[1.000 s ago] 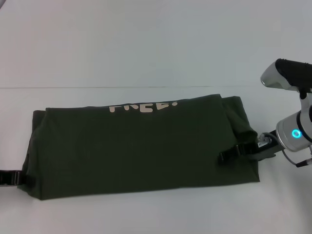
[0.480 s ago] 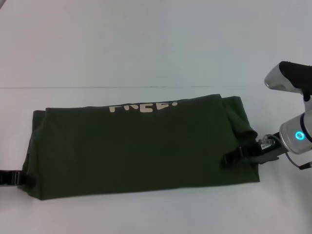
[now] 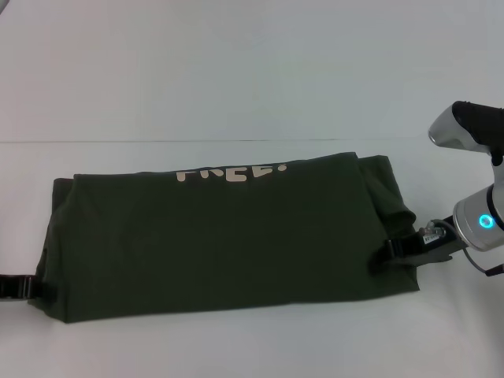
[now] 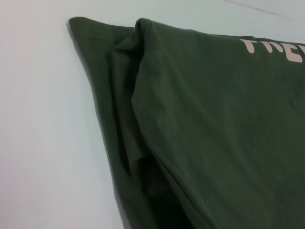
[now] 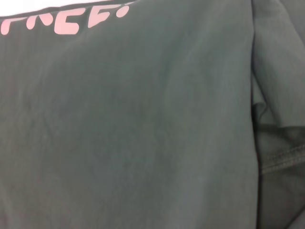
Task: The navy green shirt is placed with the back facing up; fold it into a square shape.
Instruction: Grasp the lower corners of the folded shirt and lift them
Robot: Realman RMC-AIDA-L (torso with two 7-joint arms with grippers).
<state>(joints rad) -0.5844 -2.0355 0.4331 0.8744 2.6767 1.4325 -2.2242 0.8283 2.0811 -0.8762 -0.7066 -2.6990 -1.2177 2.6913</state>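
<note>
Right gripper (image 3: pixel 383 253) retreated to shirt (image 3: pixel 228 236) edge.

Just ahead of the left wrist camera, the navy green shirt (image 4: pixel 209 124) lies folded on the white table (image 4: pixel 43 133), its layered side edge puckered into a dark hollow close to the tool, with part of the cream lettering (image 4: pixel 271 47) at the fabric's far end.

You see a plain white table (image 3: pixel 236 71) filling the scene from the near edge to the far side. A thin dark line (image 3: pixel 157 141) crosses it from left to right, somewhat above the middle of the head view.
</note>
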